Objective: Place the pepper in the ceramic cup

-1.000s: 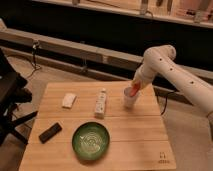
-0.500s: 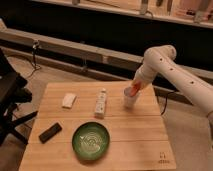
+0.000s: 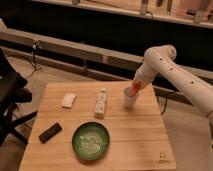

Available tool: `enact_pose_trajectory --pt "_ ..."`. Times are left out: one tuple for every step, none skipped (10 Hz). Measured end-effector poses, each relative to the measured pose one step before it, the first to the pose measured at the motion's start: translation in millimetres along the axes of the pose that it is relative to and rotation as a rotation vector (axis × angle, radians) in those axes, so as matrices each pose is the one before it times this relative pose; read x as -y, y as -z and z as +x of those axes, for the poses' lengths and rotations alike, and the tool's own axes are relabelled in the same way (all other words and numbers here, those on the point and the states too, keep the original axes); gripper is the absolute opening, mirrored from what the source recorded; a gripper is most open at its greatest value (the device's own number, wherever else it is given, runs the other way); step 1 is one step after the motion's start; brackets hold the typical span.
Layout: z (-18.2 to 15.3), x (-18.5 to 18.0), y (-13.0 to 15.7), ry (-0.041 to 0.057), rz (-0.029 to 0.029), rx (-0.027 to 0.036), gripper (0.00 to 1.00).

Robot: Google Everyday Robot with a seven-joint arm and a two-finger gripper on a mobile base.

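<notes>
A pale ceramic cup [image 3: 130, 101] stands at the back right of the wooden table [image 3: 125, 130]. My gripper [image 3: 136, 88] hangs right over the cup's mouth at the end of the white arm [image 3: 170, 70]. An orange-red pepper [image 3: 135, 90] shows at the gripper's tip, at the cup's rim. I cannot tell whether the pepper is held or resting in the cup.
A green plate [image 3: 90, 140] lies at the front middle. A white bottle [image 3: 101, 103] lies near the table's centre. A white packet [image 3: 68, 100] is at the back left and a black bar [image 3: 50, 132] at the front left. A dark chair [image 3: 10, 95] stands left.
</notes>
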Motion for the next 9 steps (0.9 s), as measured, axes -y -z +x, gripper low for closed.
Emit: enact_pose_trajectory --pt "-3.07 6.87 -4.11 0.01801 0.01783 0.01062 0.0" --pt "-2.88 6.4 -4.95 0.01589 0.01199 0.0103 0.02" --pt "-1.3 3.45 -3.46 0.01091 0.00174 0.00576 0.08" --pt "-0.49 0.23 -2.02 0.00374 -0.00231 0.00337 0.16" --pt "-0.79 -1.23 -2.14 0.00304 -0.00452 0.00194 0.28" --pt "-0.99 -0.48 -2.6 0.00536 -0.00718 -0.00022 0.39" --pt "-0.67 1.52 -2.24 0.00225 -0.00415 -0.00347 0.48" --pt "-0.76 1.76 -1.24 0.00265 -0.00538 -0.00771 0.59" --pt "-0.28 0.38 -0.45 0.00217 -0.00482 -0.00777 0.68"
